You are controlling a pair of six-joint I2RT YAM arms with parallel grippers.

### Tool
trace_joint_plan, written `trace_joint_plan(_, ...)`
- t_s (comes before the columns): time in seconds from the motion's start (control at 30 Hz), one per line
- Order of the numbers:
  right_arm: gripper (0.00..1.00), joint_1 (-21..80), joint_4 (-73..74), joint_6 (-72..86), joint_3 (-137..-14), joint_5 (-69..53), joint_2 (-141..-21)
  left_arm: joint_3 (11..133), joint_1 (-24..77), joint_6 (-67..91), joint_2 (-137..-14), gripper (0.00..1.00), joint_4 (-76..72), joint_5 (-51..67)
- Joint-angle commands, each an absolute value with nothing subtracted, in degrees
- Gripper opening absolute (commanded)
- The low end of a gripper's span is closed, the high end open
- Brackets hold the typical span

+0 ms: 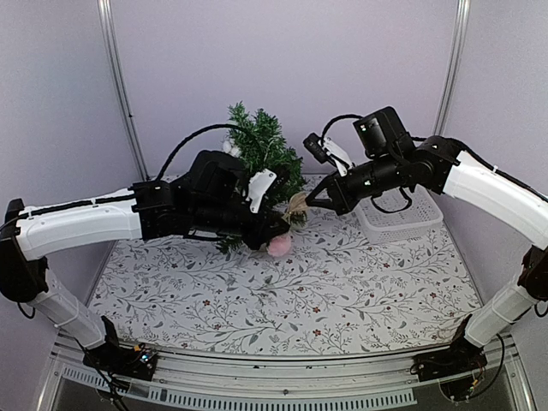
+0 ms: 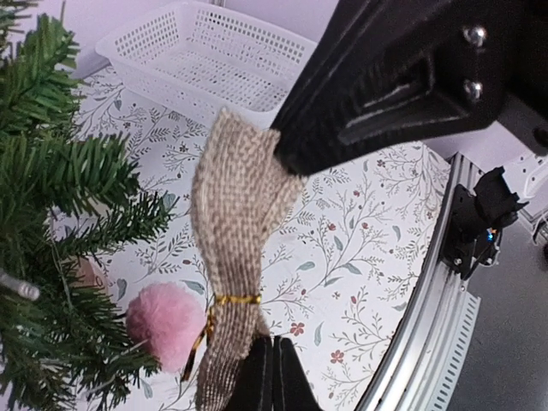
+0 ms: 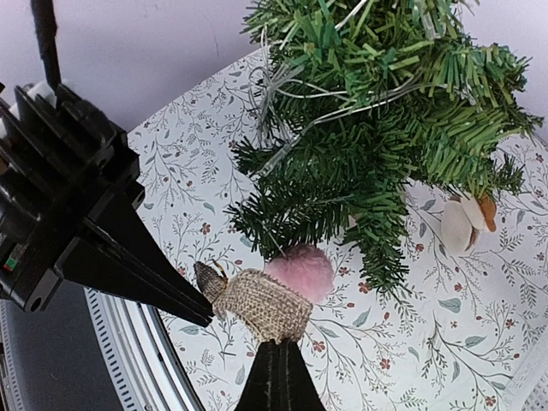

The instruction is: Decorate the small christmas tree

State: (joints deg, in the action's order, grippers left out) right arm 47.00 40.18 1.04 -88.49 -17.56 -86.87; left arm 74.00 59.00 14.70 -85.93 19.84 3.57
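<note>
**Ana:** What containers are there, and what do they hold?

**Ben:** There is one, a white lattice basket (image 1: 411,224) at the back right of the tabletop (image 1: 342,291), partly behind the right arm. What shows of its inside in the left wrist view is lattice floor and walls.

**Ana:** And the small christmas tree (image 1: 267,150)?

**Ben:** It stands at the back middle, well left of the basket and just behind the left arm's wrist. Its long axis is upright, with the tip pointing up and leaning a little left. The arm hides its base in the overhead view.

**Ana:** What about the pincers?

**Ben:** They meet in front of the tree's right side on one burlap bow (image 2: 235,223). The left pincer (image 2: 267,377) is pressed together on the bow's gathered end, close to a gold wire tie. The right pincer (image 3: 278,381) is also pressed together, pinching the looped end. A pink pompom (image 3: 300,270) sits just beside the lowest branches, near the bow.

**Ana:** And the surface and the room?

**Ben:** A white cloth printed with leafy vines and small red flowers covers the tabletop. The walls (image 1: 282,60) are pale lilac, with slim metal posts (image 1: 120,86) at the corners. A ribbed metal rail (image 1: 282,372) runs along the near edge.
</note>
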Motion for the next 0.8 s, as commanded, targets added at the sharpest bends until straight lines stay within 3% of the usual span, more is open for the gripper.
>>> trace_joint_plan(0.0,0.02,47.56,36.56,0.62,-90.09,-17.42,-86.22,69.30,58.22,17.92,-80.19,0.00,14.30,2.72)
trace_joint_plan(0.07,0.18,47.63,35.19,0.85,-90.17,-17.34,-86.07,66.85,57.83,18.98,-78.10,0.00,12.13,2.85)
trace_joint_plan(0.13,0.21,47.63,33.71,1.33,-90.18,-17.50,-85.72,64.81,57.10,20.36,-76.38,0.00,10.29,2.98)
trace_joint_plan(0.37,0.62,47.55,29.47,3.45,-89.20,-16.11,-84.48,59.27,54.50,24.81,-70.93,0.00,7.81,2.14)
trace_joint_plan(0.57,0.63,45.77,29.56,4.49,-79.85,-18.51,-81.95,53.59,53.67,24.51,-66.75,0.00,9.63,4.51)
trace_joint_plan(0.67,0.62,45.06,27.00,5.81,-72.14,-21.53,-77.70,48.27,54.52,20.72,-63.88,0.12,8.43,6.59)
trace_joint_plan(0.77,0.62,43.52,26.51,9.43,-68.13,-22.54,-75.68,45.91,56.38,17.11,-64.54,0.15,10.04,4.96)
